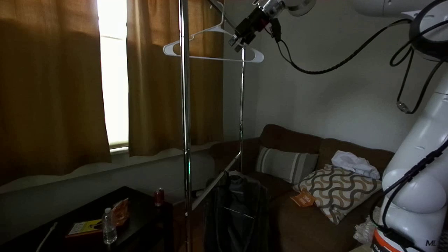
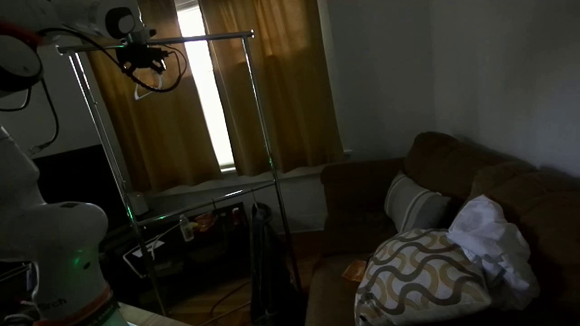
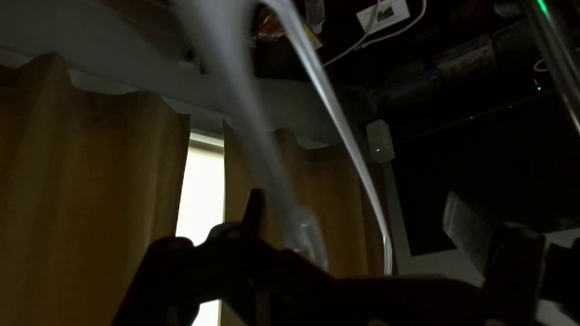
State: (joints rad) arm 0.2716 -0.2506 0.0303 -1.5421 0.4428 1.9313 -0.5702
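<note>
I see the gripper (image 3: pixel 353 194), jaws spread wide, just beside the white hanger (image 1: pixel 217 28), contact unclear, that hanger hanging under the top rail (image 2: pixel 213 36) of the chrome rack (image 1: pixel 185 105), before mustard curtains (image 1: pixel 161 87).

In an exterior view, mustard-brown fabric curtains (image 1: pixel 52 105) hang at the upper left of the frame. At the lower left, a clear plastic bottle (image 1: pixel 109 227) and a red cylindrical can (image 1: pixel 159 197) stand on a dark rectangular table (image 1: pixel 140 212). At the lower right, a grey-and-tan wavy-patterned cushion (image 1: pixel 339 189) and a crumpled white cloth (image 1: pixel 355 163) lie on a brown upholstered sofa (image 1: pixel 290 136).
</note>
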